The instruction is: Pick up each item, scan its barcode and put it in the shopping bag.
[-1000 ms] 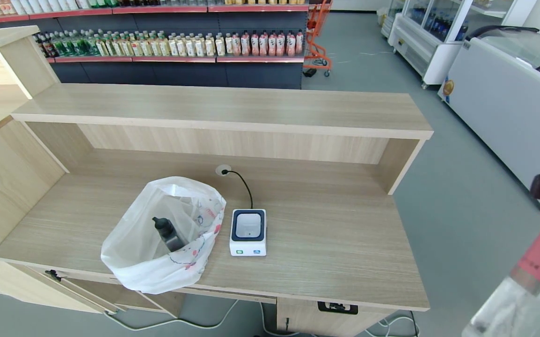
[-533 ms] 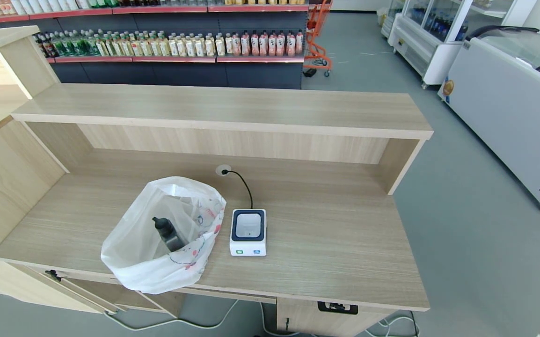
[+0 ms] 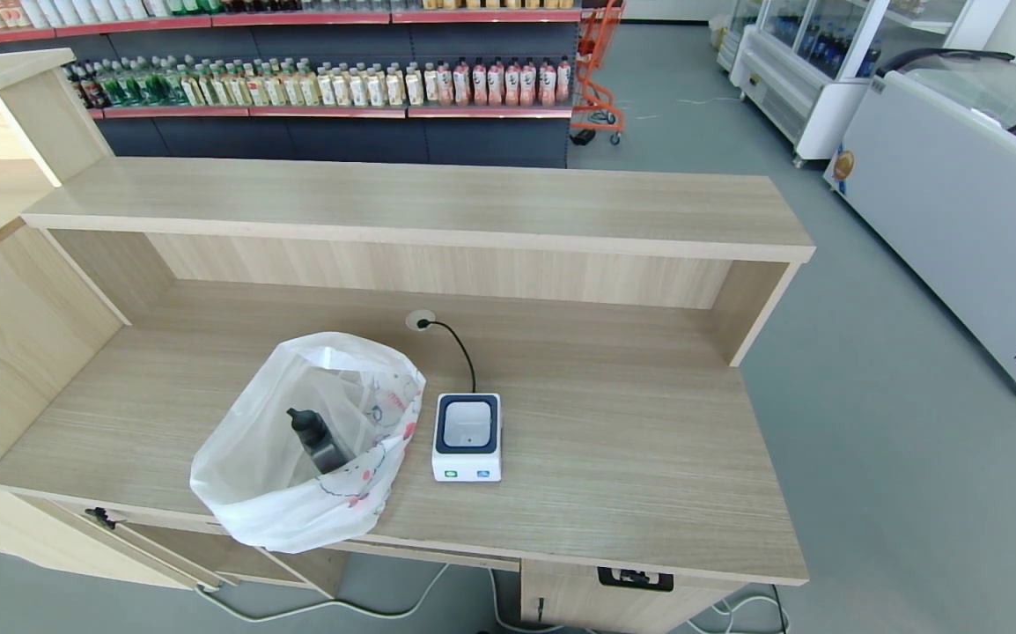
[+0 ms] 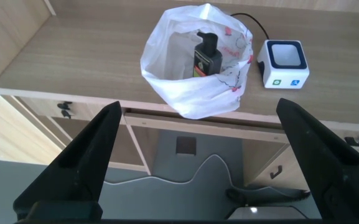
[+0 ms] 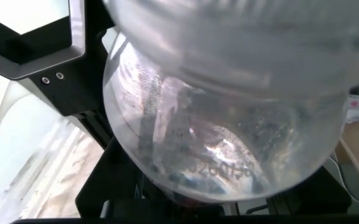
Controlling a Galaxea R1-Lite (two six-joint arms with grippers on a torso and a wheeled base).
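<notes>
1. The right end effector (image 5: 167, 196) pinches a clear plastic bottle (image 5: 229, 124), whose rounded base sits right against the wrist camera between the black fingers (image 5: 73, 68)
2. The left end effector (image 4: 198, 102) hangs in front of the wooden surface (image 3: 631, 458), off its front edge, with its two dark fingers (image 4: 92, 155) spread wide and nothing between them
3. The white shopping bag (image 3: 297, 502) stands open at the front edge of the surface, its printed side bulging slightly over the edge
4. A dark bottle (image 3: 316, 440) with a black cap stands upright inside the bag
5. The white barcode scanner (image 3: 467, 436) sits just beside the bag, on the robot's right of it, window facing up
6. Its black cable (image 3: 460, 348) curves back to a grommet in the surface
7. Beyond the raised ledge (image 3: 420, 207), store shelves (image 3: 341, 110) hold rows of drink bottles, and a chest freezer (image 3: 957, 194) stands on the right
</notes>
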